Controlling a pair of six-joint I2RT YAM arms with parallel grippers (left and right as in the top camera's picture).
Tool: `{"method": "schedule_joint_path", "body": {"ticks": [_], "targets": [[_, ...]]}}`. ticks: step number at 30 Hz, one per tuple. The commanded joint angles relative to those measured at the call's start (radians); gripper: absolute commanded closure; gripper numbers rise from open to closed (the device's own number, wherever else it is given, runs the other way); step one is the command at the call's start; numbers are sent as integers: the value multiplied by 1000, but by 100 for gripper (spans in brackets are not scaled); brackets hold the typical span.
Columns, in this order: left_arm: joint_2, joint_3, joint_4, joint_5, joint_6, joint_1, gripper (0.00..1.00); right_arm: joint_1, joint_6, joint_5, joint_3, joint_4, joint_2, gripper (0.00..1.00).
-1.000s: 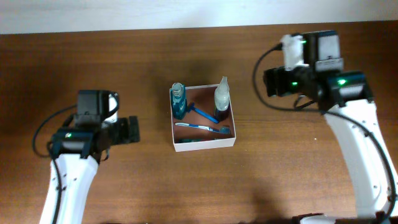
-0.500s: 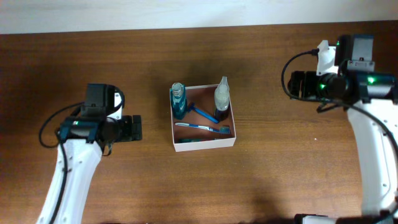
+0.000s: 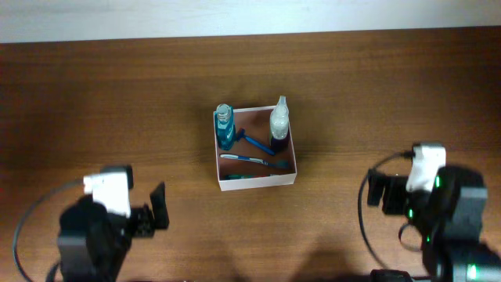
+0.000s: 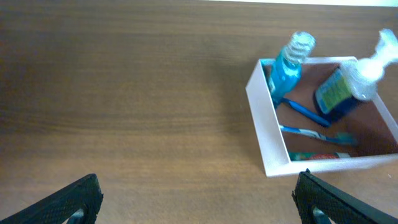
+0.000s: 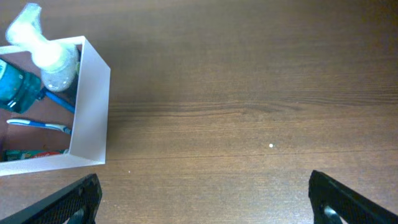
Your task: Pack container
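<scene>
The container (image 3: pixel 257 182) sits mid-desk (image 3: pixel 117 94), square, with no long axis to favour. It holds a blue bottle (image 3: pixel 225 125), a spray bottle (image 3: pixel 279 124), a toothbrush (image 3: pixel 250 160) and perhaps a tube (image 4: pixel 317 155), which is blurred. Both hands hover toward the arms' edge, fingers spread wide and empty. The left hand (image 3: pixel 159 207) looks slightly nearer than the right hand (image 3: pixel 376 190), and the wrist views show both sets of fingertips.

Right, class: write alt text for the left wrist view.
A white-walled container holding a teal bottle, a spray bottle and a blue toothbrush sits at right on a wooden table. The open left claw frames the bottom corners.
</scene>
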Motion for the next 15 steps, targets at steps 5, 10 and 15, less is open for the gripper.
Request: {"method": "schedule_joint_path", "body": {"ticks": [5, 10, 15], "targets": [[-127, -73, -10, 29, -31, 3, 1, -3, 16, 16, -46, 8, -197, 1], [-127, -73, -21, 29, -31, 3, 1, -3, 16, 16, -47, 8, -201, 1], [-127, -73, -21, 29, -31, 3, 1, -3, 16, 16, -47, 8, -201, 1]]}}
